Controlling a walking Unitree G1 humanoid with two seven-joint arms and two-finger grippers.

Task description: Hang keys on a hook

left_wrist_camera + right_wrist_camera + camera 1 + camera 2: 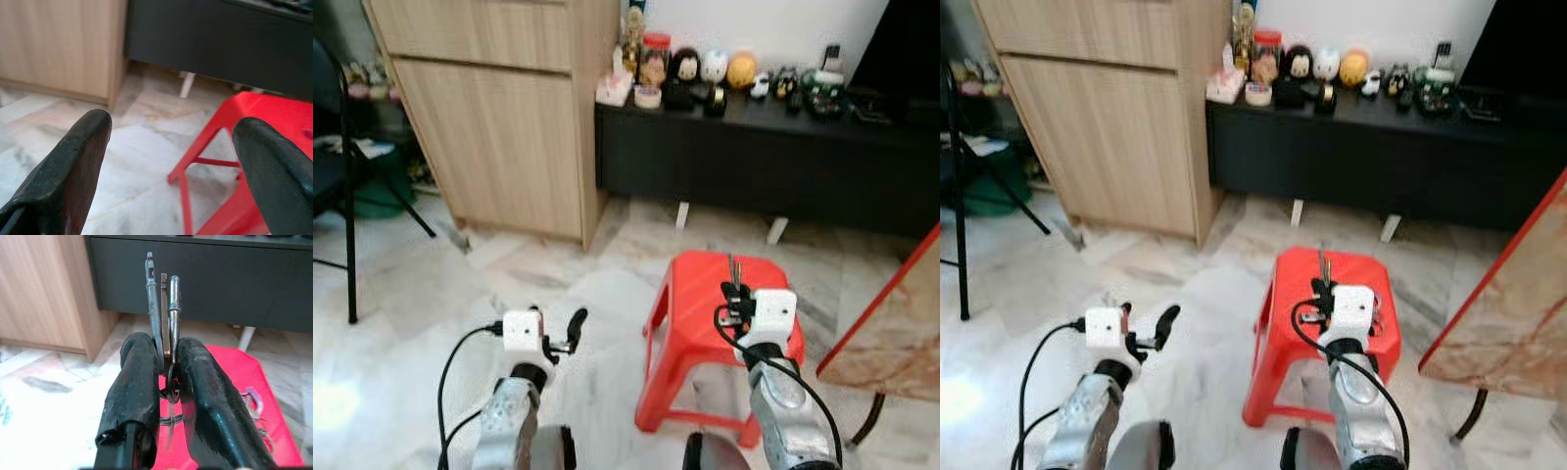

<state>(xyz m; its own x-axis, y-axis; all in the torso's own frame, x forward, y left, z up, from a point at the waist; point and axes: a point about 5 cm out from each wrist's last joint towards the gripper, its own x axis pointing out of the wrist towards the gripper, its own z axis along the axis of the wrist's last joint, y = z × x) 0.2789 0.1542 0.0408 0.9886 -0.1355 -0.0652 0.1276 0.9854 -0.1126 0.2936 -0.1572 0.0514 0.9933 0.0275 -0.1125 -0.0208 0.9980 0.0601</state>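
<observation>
Right gripper [166,362] has its fingers clamped on the keys [164,308], blades sticking up, over the red stool [700,284], while left gripper [171,147] hangs wide open beside it.

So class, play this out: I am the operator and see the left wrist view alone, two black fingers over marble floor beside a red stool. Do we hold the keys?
Observer: Yes. The right gripper is shut on the keys, blades pointing up past its fingertips.
Operator: Where is that arm?
Observer: Raised over the red stool, as the head views show.
Operator: And my left gripper?
Observer: The left gripper is open and holds nothing, above the floor to the stool's left.
Operator: What stands ahead?
Observer: A wooden cabinet and a black console with small figurines on top.
</observation>
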